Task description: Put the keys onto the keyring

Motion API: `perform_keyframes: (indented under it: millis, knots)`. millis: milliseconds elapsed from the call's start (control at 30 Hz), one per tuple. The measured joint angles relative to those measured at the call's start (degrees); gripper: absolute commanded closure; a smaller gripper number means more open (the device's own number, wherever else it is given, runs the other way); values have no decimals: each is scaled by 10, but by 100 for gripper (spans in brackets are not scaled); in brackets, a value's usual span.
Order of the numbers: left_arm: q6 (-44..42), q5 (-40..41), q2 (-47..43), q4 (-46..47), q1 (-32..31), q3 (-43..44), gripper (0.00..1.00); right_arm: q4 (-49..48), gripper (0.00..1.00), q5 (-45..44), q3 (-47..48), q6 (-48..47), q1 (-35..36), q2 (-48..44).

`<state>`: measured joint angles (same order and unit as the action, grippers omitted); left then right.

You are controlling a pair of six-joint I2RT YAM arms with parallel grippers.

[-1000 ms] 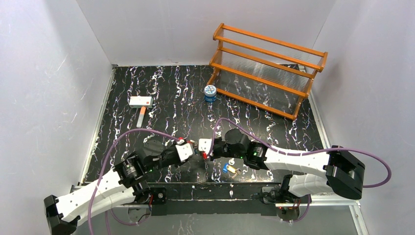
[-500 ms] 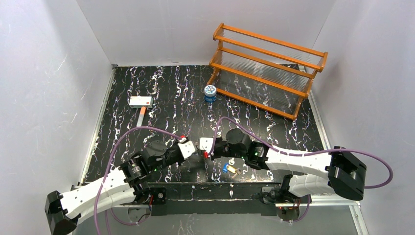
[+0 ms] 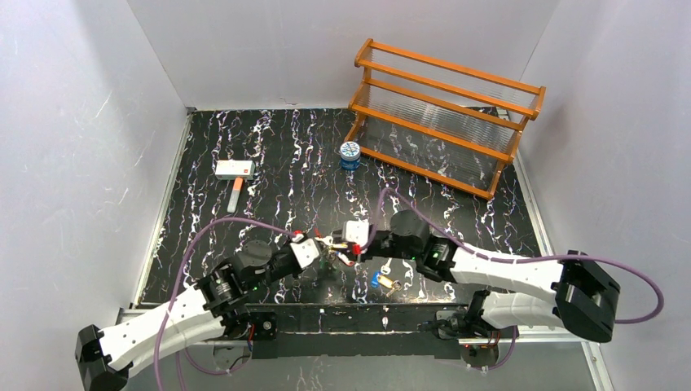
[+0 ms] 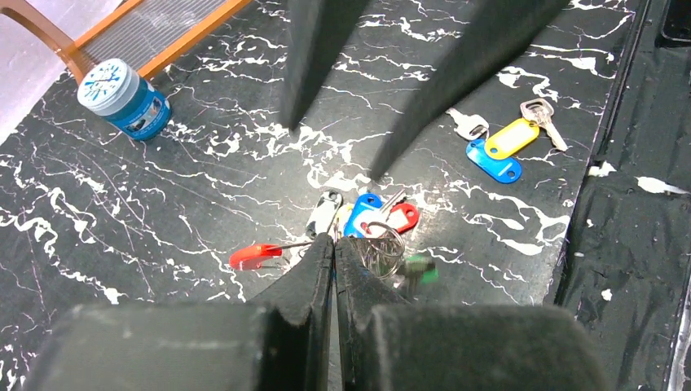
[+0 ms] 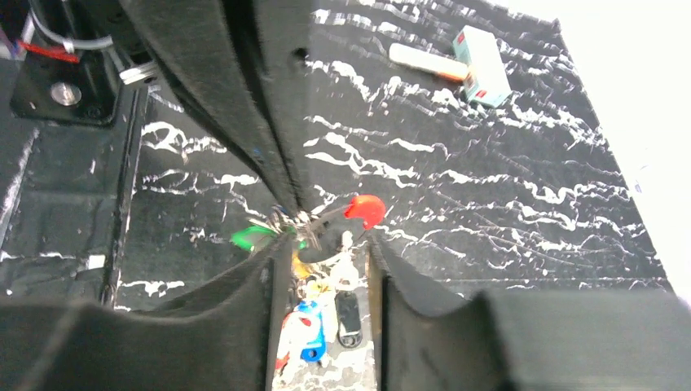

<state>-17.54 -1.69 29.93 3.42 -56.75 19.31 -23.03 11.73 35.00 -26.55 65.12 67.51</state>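
My left gripper [image 4: 334, 241] is shut on the thin wire of the keyring [image 4: 383, 242], and a bunch of keys hangs from it with red [image 4: 255, 255], green [image 4: 420, 269] and blue [image 4: 367, 213] heads. In the top view the bunch [image 3: 334, 248] sits between the left gripper [image 3: 316, 249] and the right gripper [image 3: 345, 238]. My right gripper [image 5: 326, 244] is open, its fingers on either side of the hanging keys without touching them. Loose keys lie on the table to the right, one yellow [image 4: 511, 137] and one blue [image 4: 493, 160], also seen from above [image 3: 381, 281].
A blue-and-white tin [image 3: 350, 155] stands mid-table in front of an orange wooden rack [image 3: 444, 114] at the back right. A white block with an orange handle [image 3: 235, 173] lies at the left. The table's front edge [image 3: 358, 308] runs just in front of the loose keys.
The left gripper has closed on the keyring. The right gripper has opened and let go, leaving the bunch hanging from the left gripper.
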Motion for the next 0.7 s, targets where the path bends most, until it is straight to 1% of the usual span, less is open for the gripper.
perform_keyframes:
  millis: [33,133,200,300,400,533,700]
  knots:
    - [1,1,-10,0,0,-7,100,-9,47,14,-6,8,-11,-9]
    - [2,3,-52,4,0,-27,100,-50,47,81,-35,39,-66,-38]
    - [2,2,-84,13,0,-40,100,-76,50,127,-48,59,-101,-49]
    - [2,-3,-121,26,0,-53,100,-108,53,192,-57,85,-127,-52]
    - [2,-14,-148,38,0,-60,100,-137,57,247,-60,106,-140,-50]
    - [1,-33,-159,45,0,-60,100,-178,60,304,-60,130,-142,-35]
    - [1,-56,-158,52,0,-60,100,-222,65,351,-60,160,-142,2]
